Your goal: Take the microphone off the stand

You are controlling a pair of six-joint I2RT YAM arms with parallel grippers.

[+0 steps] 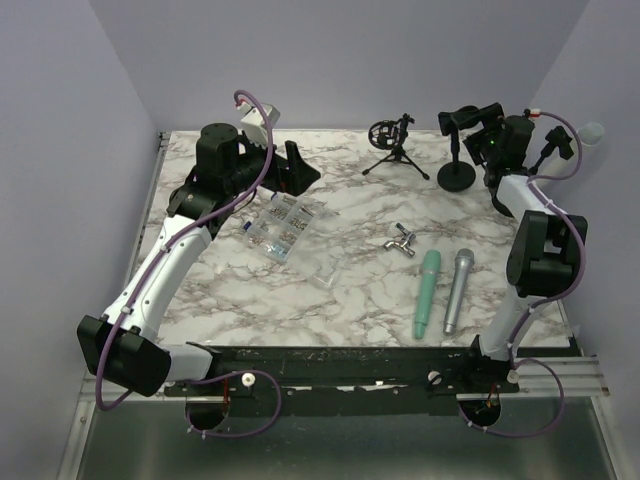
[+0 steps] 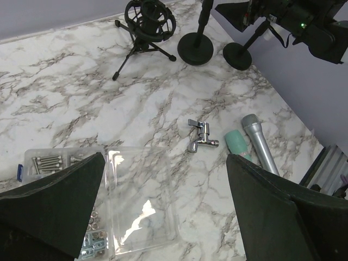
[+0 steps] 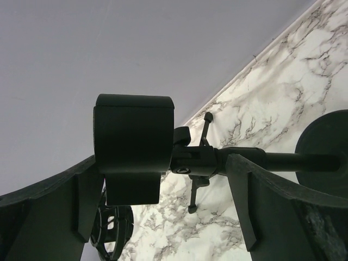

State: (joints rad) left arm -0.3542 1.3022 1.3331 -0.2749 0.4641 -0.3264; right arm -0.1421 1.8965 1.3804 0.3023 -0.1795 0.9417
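A silver microphone (image 1: 458, 290) and a green microphone (image 1: 428, 292) lie side by side on the marble table at the front right. Both also show in the left wrist view, silver (image 2: 260, 142) and green (image 2: 236, 142). The round-base stand (image 1: 457, 176) stands at the back right. Its black clip (image 3: 133, 136) holds no microphone. My right gripper (image 1: 480, 125) is open, with the clip between its spread fingers (image 3: 163, 163), not touching. My left gripper (image 1: 300, 172) is open and empty, hovering over a clear lid (image 2: 166, 157).
A tripod stand with a shock mount (image 1: 390, 145) is at the back centre. A chrome tap fitting (image 1: 400, 241) lies mid-table. A clear box of screws (image 1: 283, 222) and its lid (image 2: 144, 201) lie under the left arm. Walls close the back and sides.
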